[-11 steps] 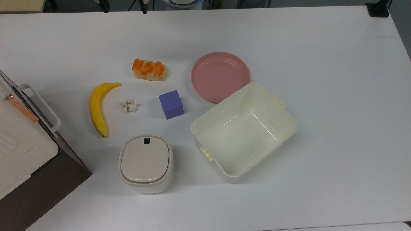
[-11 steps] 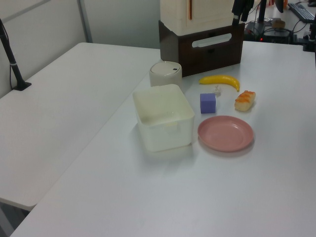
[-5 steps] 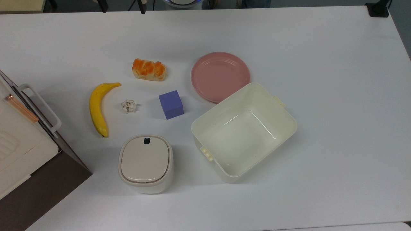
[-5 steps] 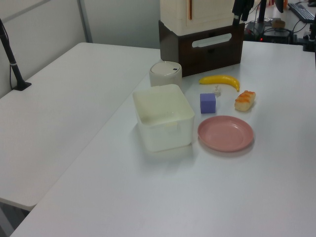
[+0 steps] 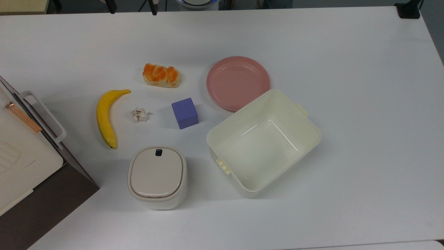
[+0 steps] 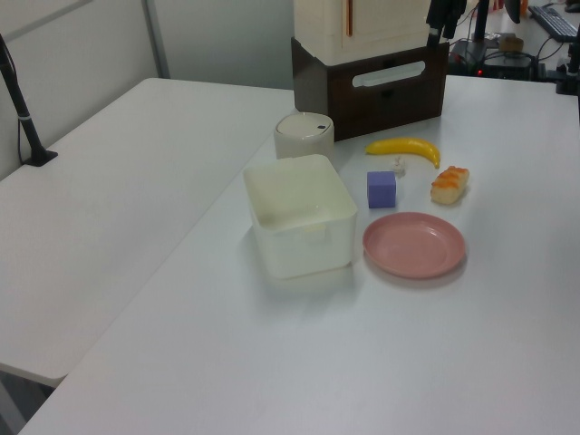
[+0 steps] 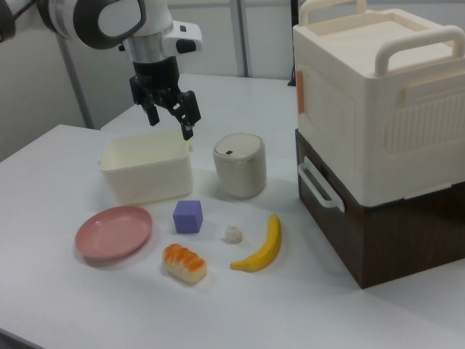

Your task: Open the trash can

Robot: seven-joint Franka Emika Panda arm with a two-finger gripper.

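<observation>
White trash can (image 5: 156, 177) lid-down beside the cream tub (image 5: 263, 142); empty gripper (image 7: 170, 116), fingers spread, high over the table's edge.

I see a white bin (image 5: 156, 177) with beige lid (image 5: 156, 171), yellow banana (image 5: 105, 116), purple cube (image 5: 185, 113), pink plate (image 5: 237, 82), cream tub (image 5: 263, 140).

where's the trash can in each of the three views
Top view: the trash can sits lower left of centre, below the banana.
Left view: upper centre, behind the cream tub.
Right view: centre, right of the cream tub.
Shared landmark: the purple cube, which lies between the trash can and the pink plate.
</observation>
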